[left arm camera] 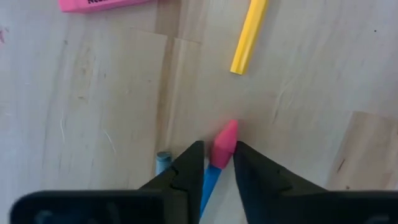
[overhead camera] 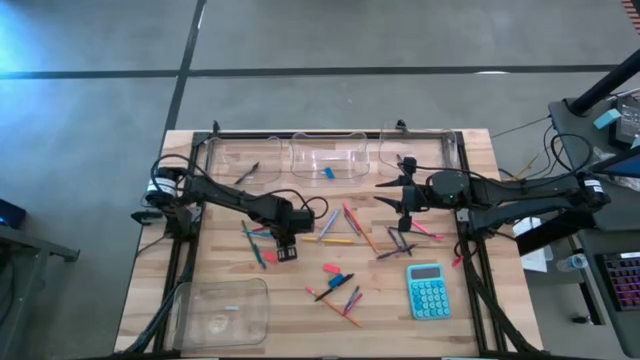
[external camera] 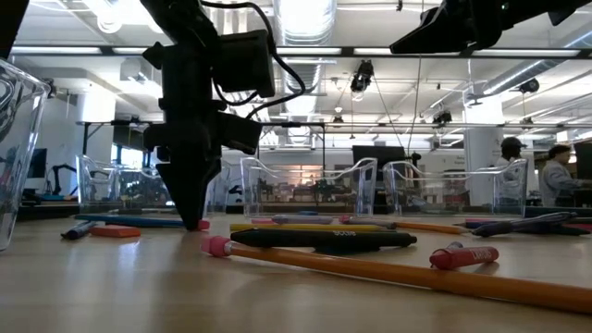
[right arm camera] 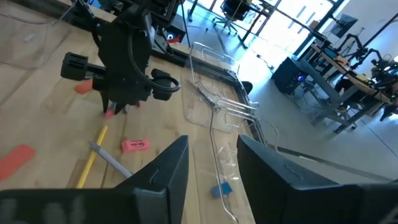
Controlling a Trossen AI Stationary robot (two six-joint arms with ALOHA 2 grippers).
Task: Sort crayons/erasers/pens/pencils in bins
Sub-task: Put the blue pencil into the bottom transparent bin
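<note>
Closing around a pink-tipped blue pencil (left arm camera: 222, 149), your left hand (left arm camera: 217, 163) stands tip-down on the counter (left arm camera: 99, 112).
Its fingers are on either side of the pencil's pink end, near a yellow pencil (left arm camera: 249, 36) and a pink eraser (left arm camera: 102, 5). Your right hand (right arm camera: 211, 163) hangs above the tabletop, in front of the far bins (overhead camera: 325, 155), fingers apart, holding nothing.

Light wooden tabletop (overhead camera: 230, 270), plank-built. Three clear bins (overhead camera: 325, 157) in a row along the far edge; a fourth clear bin (overhead camera: 222, 310) at the near left corner. Teal calculator (overhead camera: 428, 291) toward the near right corner. Pencils (overhead camera: 332, 240), pens (overhead camera: 334, 287), crayons and a pink eraser (overhead camera: 331, 268) lie scattered loose across the middle of the tabletop.
</note>
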